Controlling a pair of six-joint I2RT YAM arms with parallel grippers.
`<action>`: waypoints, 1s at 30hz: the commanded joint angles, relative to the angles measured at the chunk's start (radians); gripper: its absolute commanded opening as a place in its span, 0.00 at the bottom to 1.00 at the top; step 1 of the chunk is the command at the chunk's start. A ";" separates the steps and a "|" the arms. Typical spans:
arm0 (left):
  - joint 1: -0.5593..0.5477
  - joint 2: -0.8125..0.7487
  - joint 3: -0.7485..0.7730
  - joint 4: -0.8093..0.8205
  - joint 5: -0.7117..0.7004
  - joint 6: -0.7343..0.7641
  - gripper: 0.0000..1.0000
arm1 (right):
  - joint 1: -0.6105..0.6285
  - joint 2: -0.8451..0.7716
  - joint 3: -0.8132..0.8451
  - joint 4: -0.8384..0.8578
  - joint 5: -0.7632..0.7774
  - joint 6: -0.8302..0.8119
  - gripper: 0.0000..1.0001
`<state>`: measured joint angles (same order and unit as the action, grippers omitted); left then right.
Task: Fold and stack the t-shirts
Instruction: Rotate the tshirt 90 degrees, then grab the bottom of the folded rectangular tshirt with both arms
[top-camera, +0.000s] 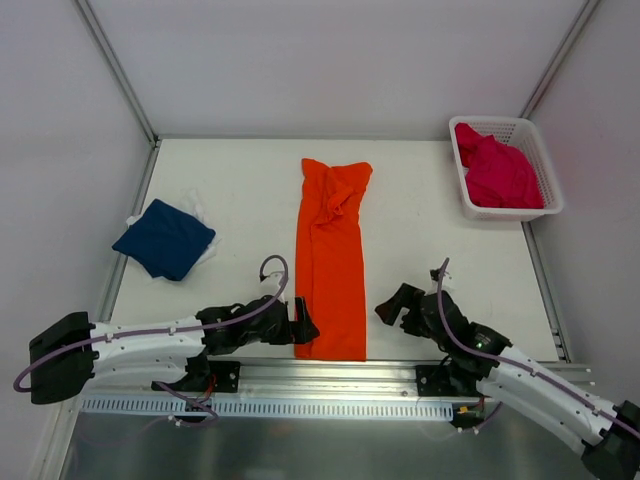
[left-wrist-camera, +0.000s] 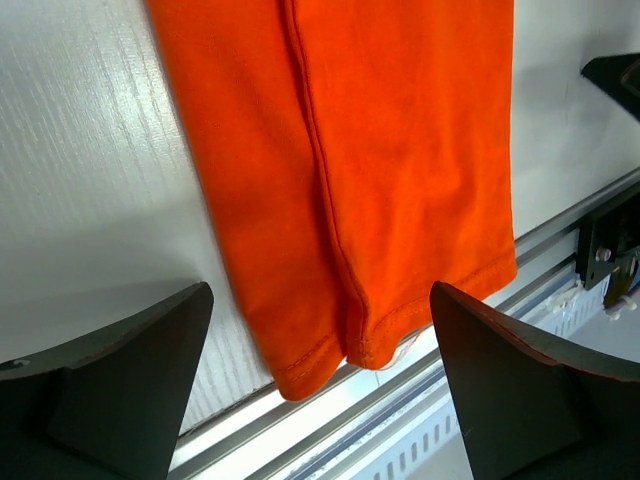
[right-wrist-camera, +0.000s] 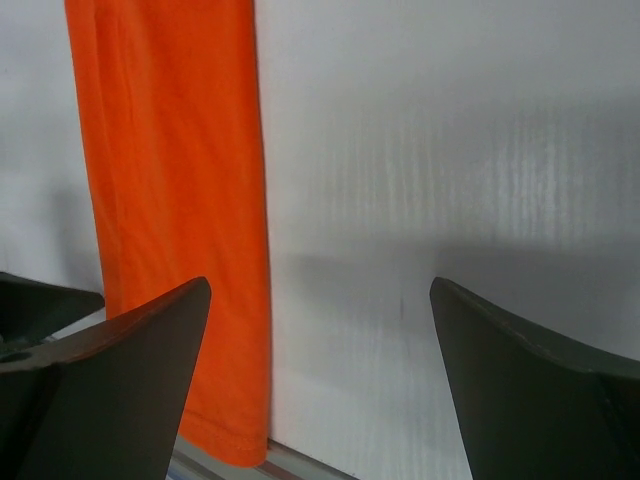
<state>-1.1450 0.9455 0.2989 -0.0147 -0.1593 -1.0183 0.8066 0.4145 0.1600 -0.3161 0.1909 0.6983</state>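
- pink shirt (top-camera: 497, 172) piled in the basket (top-camera: 546, 172) far right, navy shirt (top-camera: 163, 238) folded at left
- orange shirt (top-camera: 330, 260) lies as a long strip down the middle
- left gripper (top-camera: 303, 325) and right gripper (top-camera: 393, 305) sit low, flanking its near end, both spread wide, empty

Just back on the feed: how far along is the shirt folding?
Done: the navy t-shirt lies folded on the left. In hand: the orange t-shirt is folded into a long strip, with the left gripper and right gripper open beside its near hem, holding nothing. Left: the pink t-shirt sits bunched in the white mesh basket; only the navy one is stacked, on a white one.
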 joint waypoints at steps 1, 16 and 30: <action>-0.056 0.024 -0.029 -0.131 -0.083 -0.118 0.94 | 0.132 0.043 -0.046 0.034 0.200 0.141 0.97; -0.354 0.144 0.042 -0.254 -0.183 -0.371 0.94 | 0.572 0.463 0.104 0.002 0.536 0.475 0.97; -0.394 0.142 0.074 -0.375 -0.233 -0.421 0.93 | 0.868 0.463 0.190 -0.292 0.667 0.820 0.96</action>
<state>-1.5200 1.0504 0.3893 -0.1806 -0.4095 -1.4300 1.6436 0.8162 0.3046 -0.5419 0.8093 1.4040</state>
